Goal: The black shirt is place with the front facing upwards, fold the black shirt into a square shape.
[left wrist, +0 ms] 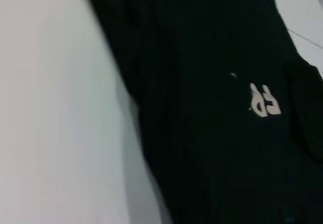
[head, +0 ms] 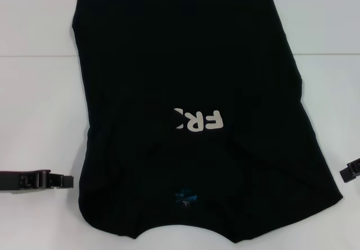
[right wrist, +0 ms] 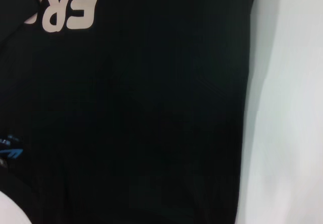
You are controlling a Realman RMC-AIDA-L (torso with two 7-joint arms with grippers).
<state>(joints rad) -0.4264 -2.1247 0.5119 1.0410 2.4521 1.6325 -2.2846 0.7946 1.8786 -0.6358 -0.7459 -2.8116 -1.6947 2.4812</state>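
Black metal on white: the left end effector sits low on the table, just off the shirt's left edge, touching no cloth, and whether its fingers are spread or pressed together I can't tell. Across the way, the right end effector barely peeks in at the picture's edge, also clear of the fabric, and its fingers can't be read either.

Between them lies the black shirt, spread over the middle of the table, collar end nearest the robot with the small blue label showing. Both long sides look tucked inward, since the cream lettering is cut off partway by an overlapping flap.

So the side folds look done, and I'd say we're between steps. Next up, likely, is halving the length: each end effector needs to take a near corner and carry it toward the far hem, evenly, for a square.
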